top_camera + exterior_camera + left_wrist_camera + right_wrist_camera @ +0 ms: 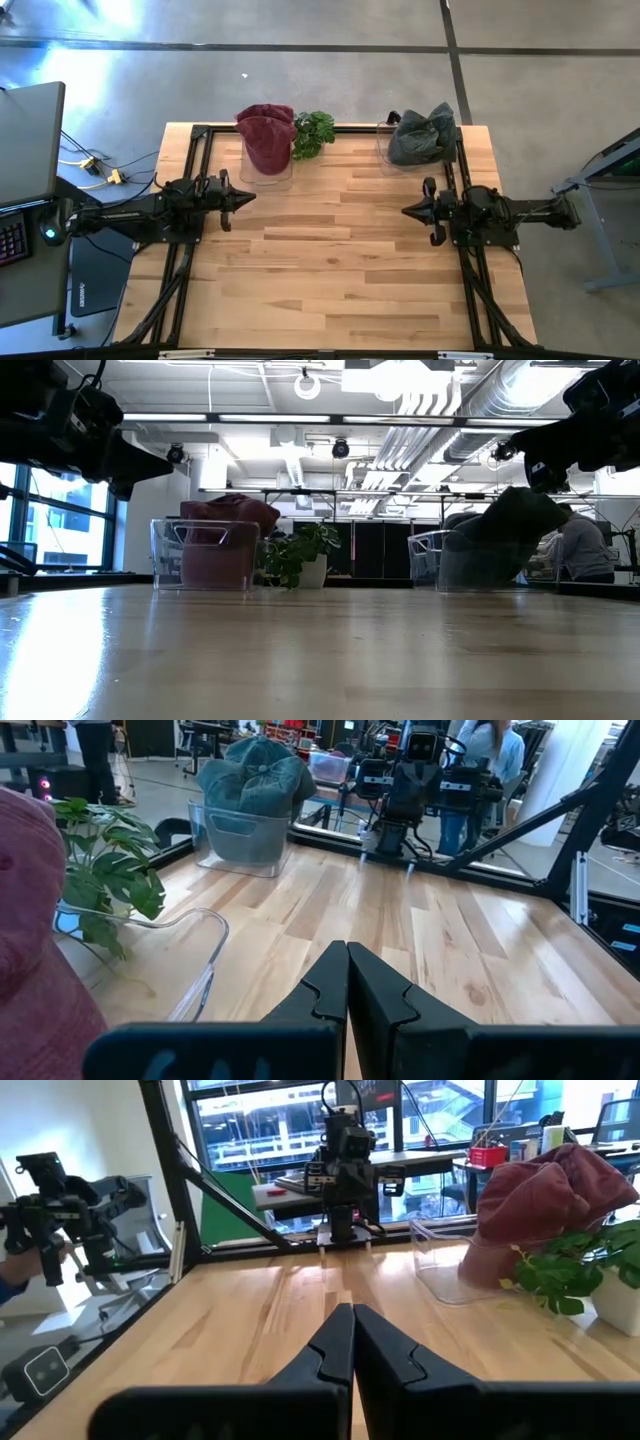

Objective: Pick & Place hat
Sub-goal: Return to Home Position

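Note:
Dark red hats (266,135) are piled in a clear bin (266,172) at the table's far left, also in the low view (222,520) and right wrist view (545,1195). Grey-green hats (423,135) fill a second clear bin at the far right, seen in the left wrist view (255,780). My left gripper (248,197) hovers shut above the left side of the table, just near of the red bin. My right gripper (408,211) hovers shut at the right side, near of the grey bin.
A small green potted plant (313,132) stands between the two bins at the far edge. Black frame rails (197,150) run along the table's left and right sides. The wooden middle (330,250) lies bare between the arms. People sit in the room beyond.

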You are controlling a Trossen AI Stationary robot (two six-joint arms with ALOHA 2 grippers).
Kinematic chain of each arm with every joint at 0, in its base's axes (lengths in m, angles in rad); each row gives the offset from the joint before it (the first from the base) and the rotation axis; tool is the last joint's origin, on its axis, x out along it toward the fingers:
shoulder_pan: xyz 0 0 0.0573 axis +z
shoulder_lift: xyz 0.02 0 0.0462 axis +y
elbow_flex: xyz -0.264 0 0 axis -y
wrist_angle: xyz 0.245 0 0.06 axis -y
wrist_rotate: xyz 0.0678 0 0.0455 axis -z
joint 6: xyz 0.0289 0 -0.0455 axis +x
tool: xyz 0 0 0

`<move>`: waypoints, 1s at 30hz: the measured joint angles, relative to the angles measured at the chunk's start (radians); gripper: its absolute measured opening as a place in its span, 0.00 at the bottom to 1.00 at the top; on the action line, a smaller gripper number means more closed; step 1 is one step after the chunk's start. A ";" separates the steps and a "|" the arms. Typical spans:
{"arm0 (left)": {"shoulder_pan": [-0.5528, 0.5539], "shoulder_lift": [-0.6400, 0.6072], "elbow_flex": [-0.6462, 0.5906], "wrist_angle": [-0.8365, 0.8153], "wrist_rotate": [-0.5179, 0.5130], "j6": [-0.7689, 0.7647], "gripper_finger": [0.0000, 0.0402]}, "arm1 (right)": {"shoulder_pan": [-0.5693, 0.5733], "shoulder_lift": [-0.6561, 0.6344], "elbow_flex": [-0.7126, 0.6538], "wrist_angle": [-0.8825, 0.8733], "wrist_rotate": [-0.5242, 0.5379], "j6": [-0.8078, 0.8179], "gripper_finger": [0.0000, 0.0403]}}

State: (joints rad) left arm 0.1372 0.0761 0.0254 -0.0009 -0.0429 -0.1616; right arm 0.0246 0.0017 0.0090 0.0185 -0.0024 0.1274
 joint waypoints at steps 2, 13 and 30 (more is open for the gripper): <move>0.000 0.000 0.000 0.000 0.000 0.000 0.00 | 0.000 0.000 0.000 0.002 0.000 0.001 0.01; 0.000 0.000 0.000 0.001 0.001 0.000 0.00 | 0.000 0.000 0.000 0.005 0.000 0.002 0.03; -0.006 -0.068 0.000 0.024 0.004 -0.001 0.00 | 0.000 0.000 0.000 0.007 0.000 0.002 0.03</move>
State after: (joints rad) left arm 0.1310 0.0078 0.0250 0.0231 -0.0394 -0.1623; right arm 0.0246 0.0020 0.0090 0.0257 -0.0021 0.1299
